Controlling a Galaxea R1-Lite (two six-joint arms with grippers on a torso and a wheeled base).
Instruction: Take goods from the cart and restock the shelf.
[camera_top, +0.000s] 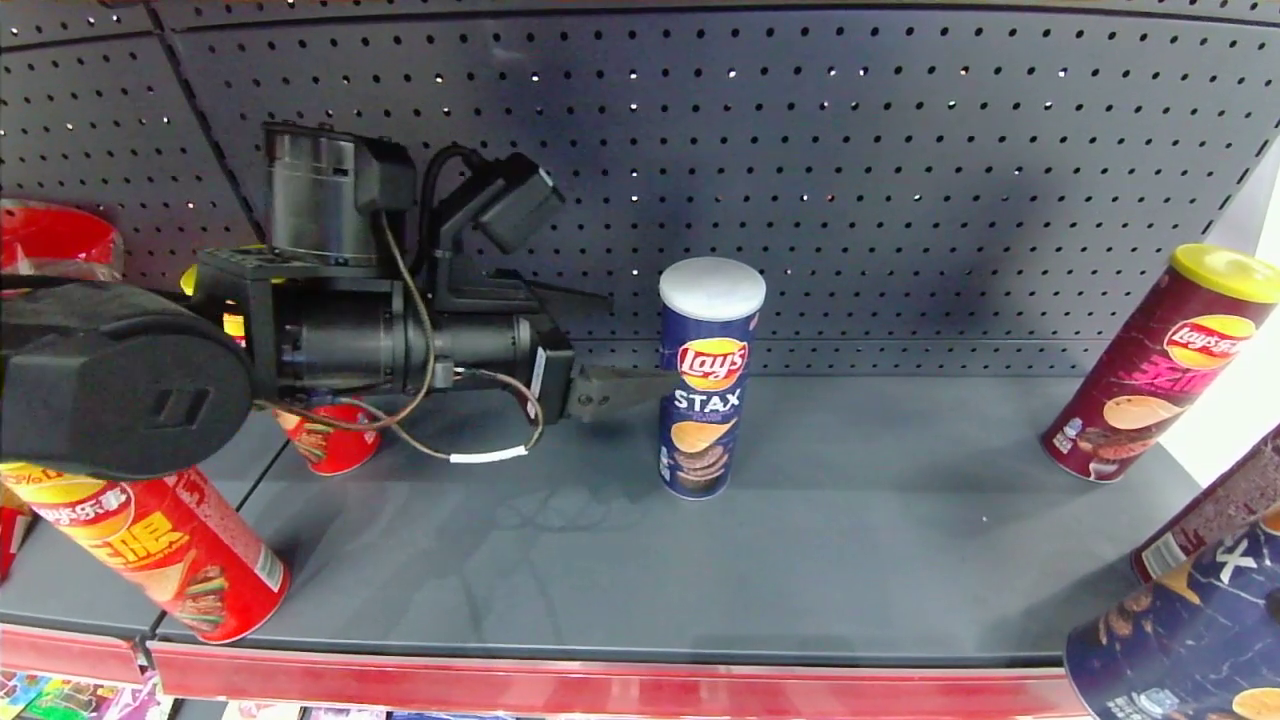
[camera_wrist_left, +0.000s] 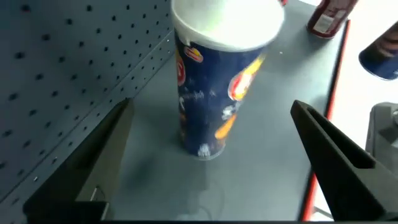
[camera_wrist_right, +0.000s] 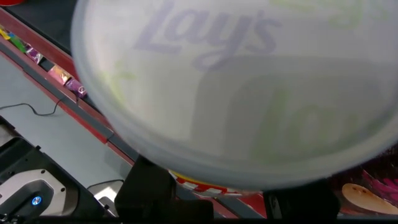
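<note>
Trouble, in the head view, sits at the tips of the left gripper (camera_top: 635, 340). Its jaws stand spread and hold nothing, and the blue can (camera_top: 705, 385) stands upright on the shelf (camera_top: 850, 520) just ahead of them, with the nearer fingertip right at its side, contact uncertain. The can is tall, narrow and free-standing, so a sideways drift of the arm would likely push it at mid-height and topple it, and a fallen can could roll to the shelf's front lip. Back along the arm, a red can (camera_top: 335, 440) stands under the wrist and a second red can (camera_top: 170, 560) stands beneath the elbow; a low pull-back could clip either. In the left wrist view the blue can stands between the two fingers (camera_wrist_left: 329, 155), a little past their tips and touching neither. The pegboard wall (camera_wrist_left: 50, 74) runs close by the outer finger, which could catch on it. In the right wrist view a lidded can (camera_wrist_right: 236, 87) sits tight against the right gripper (camera_wrist_right: 217, 202). Whether it is gripped cannot be told; loosely held it may slip, or it may strike the left arm if brought in now.
</note>
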